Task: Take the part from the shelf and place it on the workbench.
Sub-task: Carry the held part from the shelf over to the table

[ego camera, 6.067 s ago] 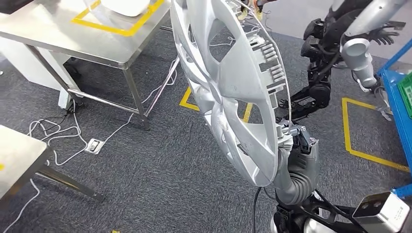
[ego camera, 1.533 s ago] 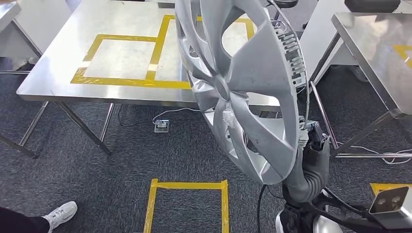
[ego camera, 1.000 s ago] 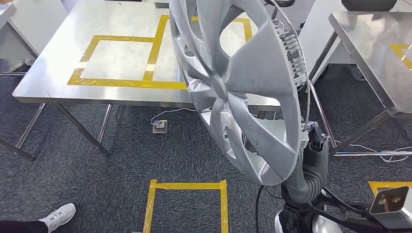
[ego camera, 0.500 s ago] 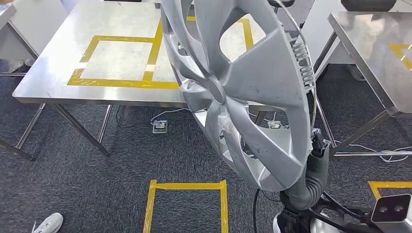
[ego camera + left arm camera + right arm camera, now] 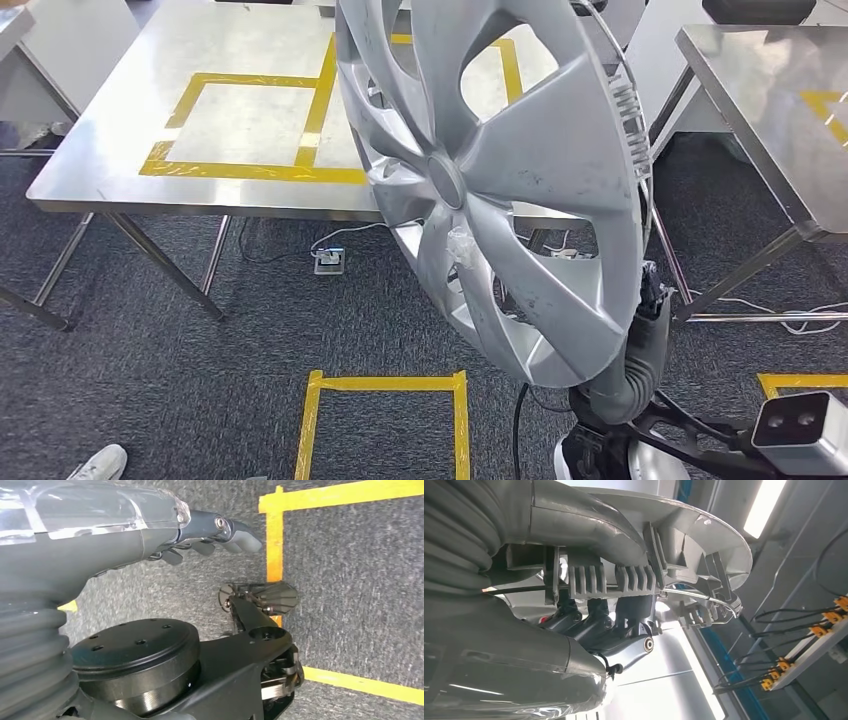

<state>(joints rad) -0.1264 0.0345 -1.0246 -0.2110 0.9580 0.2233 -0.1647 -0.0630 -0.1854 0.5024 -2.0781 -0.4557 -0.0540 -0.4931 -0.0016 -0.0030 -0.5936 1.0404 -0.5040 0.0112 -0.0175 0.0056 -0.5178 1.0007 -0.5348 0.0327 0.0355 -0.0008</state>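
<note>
A large silver wheel cover (image 5: 500, 180) stands upright on its edge in front of me in the head view. It hides part of the workbench (image 5: 120, 140), a steel table marked with yellow tape squares. My right hand (image 5: 648, 300) grips the cover's lower rim from behind. In the right wrist view the dark fingers (image 5: 614, 625) clamp the ribbed inner rim of the wheel cover (image 5: 664, 540). My left hand (image 5: 210, 527) hangs over the grey carpet, fingers stretched out and holding nothing.
A second steel table (image 5: 770, 90) stands at the right. On the carpet between me and the workbench lie a yellow tape square (image 5: 385, 383) and a floor socket with cables (image 5: 328, 260). A person's white shoe (image 5: 95, 462) shows at the bottom left.
The view swung round to face the taped workbench. In the last second the wheel cover turned its face more toward me and my right hand dropped slightly. The shoe slid left.
</note>
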